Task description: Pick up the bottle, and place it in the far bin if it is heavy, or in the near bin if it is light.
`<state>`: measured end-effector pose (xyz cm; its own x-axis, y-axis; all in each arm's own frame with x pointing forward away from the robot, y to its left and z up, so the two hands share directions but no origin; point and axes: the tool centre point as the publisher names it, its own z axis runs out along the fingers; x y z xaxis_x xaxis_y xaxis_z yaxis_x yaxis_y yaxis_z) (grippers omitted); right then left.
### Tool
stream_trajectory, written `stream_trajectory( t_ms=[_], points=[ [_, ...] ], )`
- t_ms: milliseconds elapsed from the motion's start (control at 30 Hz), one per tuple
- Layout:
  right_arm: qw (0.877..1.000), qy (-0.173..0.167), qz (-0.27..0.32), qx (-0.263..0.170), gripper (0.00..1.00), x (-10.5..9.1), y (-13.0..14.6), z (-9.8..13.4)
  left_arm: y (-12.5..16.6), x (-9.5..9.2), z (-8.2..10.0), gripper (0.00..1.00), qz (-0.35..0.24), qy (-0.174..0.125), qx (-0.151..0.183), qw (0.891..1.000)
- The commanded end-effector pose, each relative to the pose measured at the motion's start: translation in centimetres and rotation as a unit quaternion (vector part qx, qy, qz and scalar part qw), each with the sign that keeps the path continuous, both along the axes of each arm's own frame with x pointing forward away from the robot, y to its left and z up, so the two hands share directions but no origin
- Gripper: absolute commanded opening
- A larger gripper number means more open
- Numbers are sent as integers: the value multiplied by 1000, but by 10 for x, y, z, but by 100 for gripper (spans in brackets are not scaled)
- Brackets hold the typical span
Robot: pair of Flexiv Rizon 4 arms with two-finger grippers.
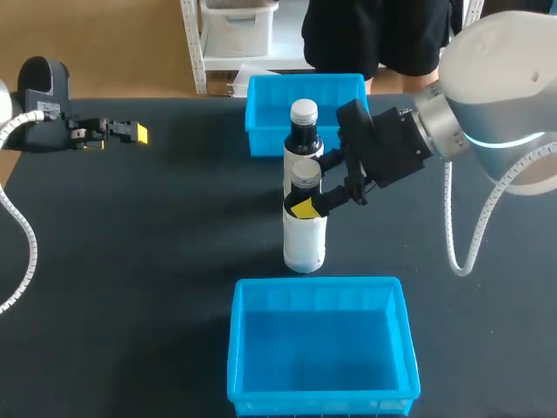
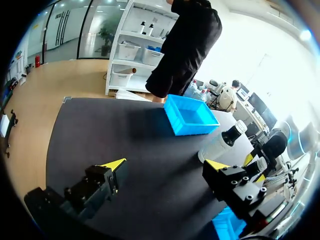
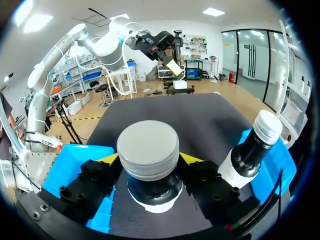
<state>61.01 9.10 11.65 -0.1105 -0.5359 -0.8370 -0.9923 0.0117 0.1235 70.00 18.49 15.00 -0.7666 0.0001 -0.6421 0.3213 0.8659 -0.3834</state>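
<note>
Two dark bottles with white labels and grey caps stand mid-table. The nearer bottle [image 1: 305, 239] has my right gripper [image 1: 306, 207] around its neck, one yellow-tipped finger on each side, open and close to it. The right wrist view shows its cap [image 3: 148, 150] between those fingers [image 3: 107, 160]. The second bottle [image 1: 304, 131] [image 3: 250, 155] stands upright just behind it, in front of the far bin [image 1: 261, 96]. The near bin [image 1: 318, 287] lies before the bottles. My left gripper [image 1: 130, 132] [image 2: 165, 167] is far to the left, open with nothing in it.
Both blue bins hold nothing that I can see. The far bin [image 2: 190, 115] sits at the table's back edge, and the near bin [image 3: 70, 165] at the front edge. Bare dark tabletop [image 1: 130, 261] stretches between my left gripper and the bottles.
</note>
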Motion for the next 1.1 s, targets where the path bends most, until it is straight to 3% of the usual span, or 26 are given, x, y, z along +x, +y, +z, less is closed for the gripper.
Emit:
stream_trajectory(
  t_ms=[33,167,400,567,733,833,900,1100],
  points=[
    [1000,-1,-1,1,65,-1,-1,0,0,0,0,100,0,0,0,1000],
    [1000,0,0,2,55,-1,-1,0,0,0,0,100,0,0,0,1000],
    [1000,-1,0,2,55,-1,-1,0,0,0,0,100,0,0,0,1000],
    [1000,-3,-2,2,48,0,-2,2,0,0,0,100,0,0,0,1000],
    [1000,-4,-3,3,31,1,-2,3,0,0,0,100,0,0,0,1000],
    [1000,-4,-4,2,16,1,-3,3,0,0,0,100,0,0,0,1000],
    [1000,-5,-4,2,0,1,-3,3,0,0,0,100,0,0,0,1000],
    [1000,-8,-3,3,0,2,-2,5,0,0,0,100,0,0,0,1000]
  ],
)
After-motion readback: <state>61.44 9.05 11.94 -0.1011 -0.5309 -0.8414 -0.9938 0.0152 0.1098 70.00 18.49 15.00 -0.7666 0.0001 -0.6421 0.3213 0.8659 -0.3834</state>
